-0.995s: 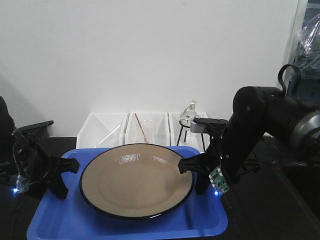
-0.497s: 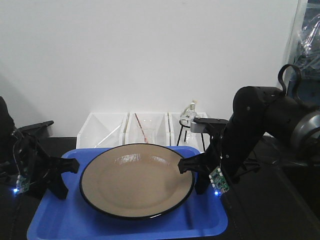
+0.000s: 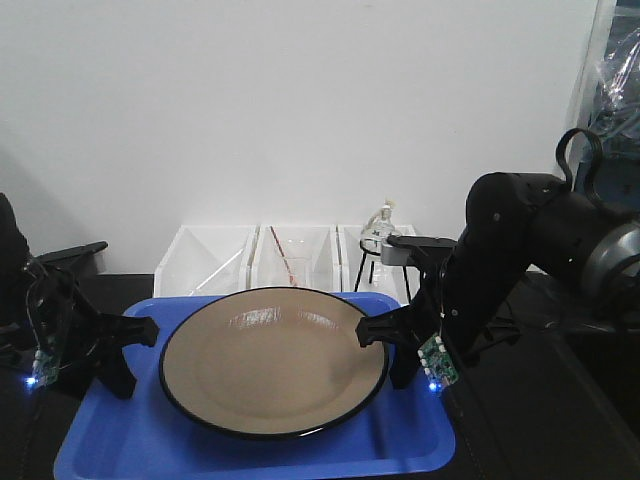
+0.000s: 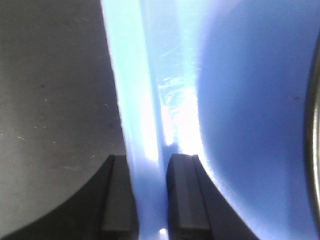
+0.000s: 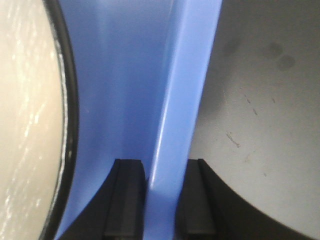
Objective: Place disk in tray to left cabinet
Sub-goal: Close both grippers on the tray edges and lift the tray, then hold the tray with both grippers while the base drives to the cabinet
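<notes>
- Two claws hold the tray (image 3: 400,447) by its short ends; the left claw (image 4: 150,197) is clamped across the left rim, gripping the wall from inside and outside; the right claw (image 5: 165,200) pinches the right rim the same way.
- The disk (image 3: 272,362) lies flat in the tray, roughly centred and covering most of its floor; its black edge comes near each claw but touches neither, with a strip of blue between.
- Done, as I judge it: the disk is in the tray and both grips are set; left to do: the carry to the left cabinet, which shows in no view, and the set-down on a shelf.
- Whether the tray rests on the dark desk (image 3: 545,425) or hangs a little off it, I cannot tell.
- Behind the tray three white bins (image 3: 290,258) stand against the wall; a small glass flask (image 3: 378,228) stands near the right arm (image 3: 520,230); a lift probably wants to be level, since the glossy disk could slide.
</notes>
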You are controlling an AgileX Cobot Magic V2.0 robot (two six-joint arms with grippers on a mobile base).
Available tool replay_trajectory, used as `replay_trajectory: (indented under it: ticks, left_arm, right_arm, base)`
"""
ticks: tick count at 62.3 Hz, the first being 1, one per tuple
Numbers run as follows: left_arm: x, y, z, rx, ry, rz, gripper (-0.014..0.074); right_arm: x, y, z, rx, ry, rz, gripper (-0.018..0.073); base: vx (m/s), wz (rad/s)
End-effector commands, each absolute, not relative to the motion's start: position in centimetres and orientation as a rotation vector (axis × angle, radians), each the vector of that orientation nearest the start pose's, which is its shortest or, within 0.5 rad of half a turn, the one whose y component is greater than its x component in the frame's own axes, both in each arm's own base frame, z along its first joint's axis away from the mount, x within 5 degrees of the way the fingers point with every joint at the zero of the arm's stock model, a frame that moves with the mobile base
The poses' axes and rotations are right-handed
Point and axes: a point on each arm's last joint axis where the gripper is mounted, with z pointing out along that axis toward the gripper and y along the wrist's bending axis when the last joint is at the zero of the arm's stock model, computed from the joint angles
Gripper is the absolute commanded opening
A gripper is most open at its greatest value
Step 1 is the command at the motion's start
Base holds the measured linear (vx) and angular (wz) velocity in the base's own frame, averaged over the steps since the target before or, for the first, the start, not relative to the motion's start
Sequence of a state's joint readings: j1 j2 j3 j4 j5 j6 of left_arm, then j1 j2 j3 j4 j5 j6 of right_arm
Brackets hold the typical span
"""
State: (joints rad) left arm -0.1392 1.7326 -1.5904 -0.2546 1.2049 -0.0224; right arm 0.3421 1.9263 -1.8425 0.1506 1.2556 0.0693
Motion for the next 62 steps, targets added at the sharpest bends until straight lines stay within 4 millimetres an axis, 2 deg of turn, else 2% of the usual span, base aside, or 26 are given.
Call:
replay_trajectory:
  ticks: [1,34,62]
  left_arm:
    - [34.88,-6.95,35.26,0.11,2.7,-0.383,0.0]
    - [34.89,-6.95,35.26,0.11,2.699,-0.383,0.0]
    - [34.93,-6.84,35.27,0.106,2.697,-0.38,0.0]
  right_arm:
    - [37.42,14.12,34.84,-0.371,2.726,0.265,-0.0004]
    - [37.43,14.12,34.84,-0.376,2.724,0.264,-0.0004]
    - [37.43,14.12,34.84,-0.376,2.724,0.264,-0.0004]
  base:
    - [0.0,0.0]
    - [-0.02,0.07]
    - [-0.11,0.43]
